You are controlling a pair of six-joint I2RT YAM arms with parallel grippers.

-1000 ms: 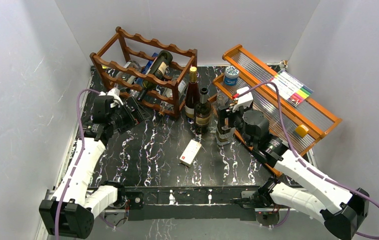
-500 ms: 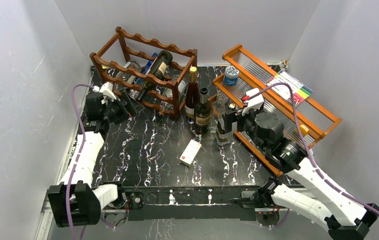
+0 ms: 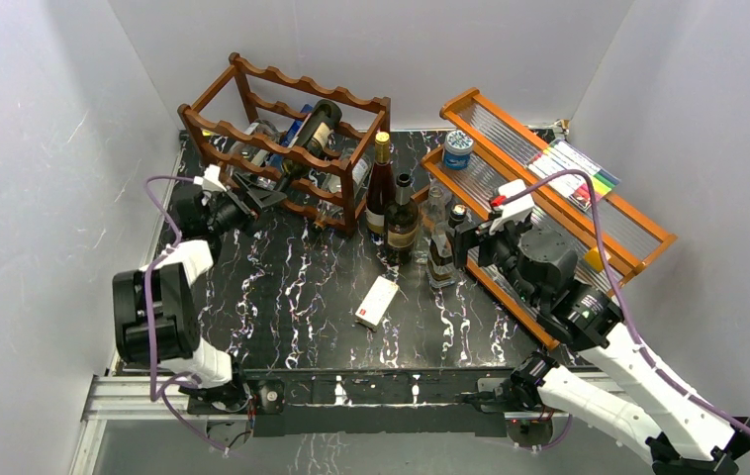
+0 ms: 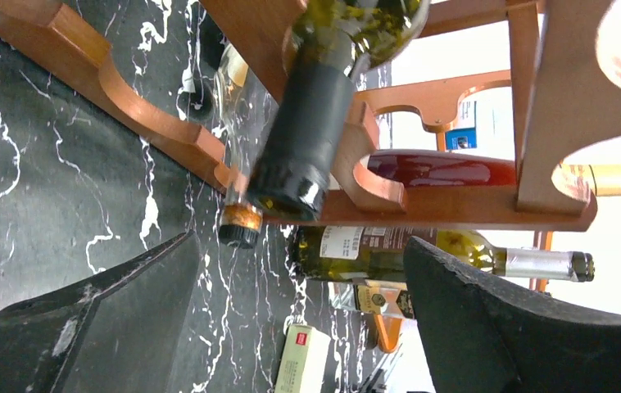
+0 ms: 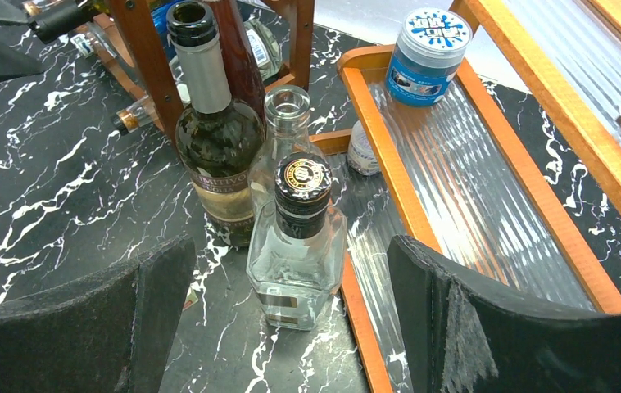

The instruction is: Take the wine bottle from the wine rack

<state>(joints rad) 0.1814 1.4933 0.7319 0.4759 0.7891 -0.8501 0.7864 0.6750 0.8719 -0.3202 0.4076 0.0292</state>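
left gripper (image 4: 299, 246) jaws spread wide, holding nothing. Neck of wine bottle (image 4: 307, 115) pokes out of wine rack (image 4: 455, 209) just ahead, centred between the fingers. right gripper (image 5: 291, 254) also spread.

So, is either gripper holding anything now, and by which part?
Nothing is held. The left gripper, facing the racked bottle, and the right gripper are both open.

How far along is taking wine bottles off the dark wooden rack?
Not done: bottles still lie in the rack; a gold-capped dark bottle stands on the black marbled table beside the reddish-brown scalloped wooden rack. In hand: nothing; the open left fingers face the neck of a dark green bottle lying in the rack, and the right fingers are open. Left: grip and withdraw it.
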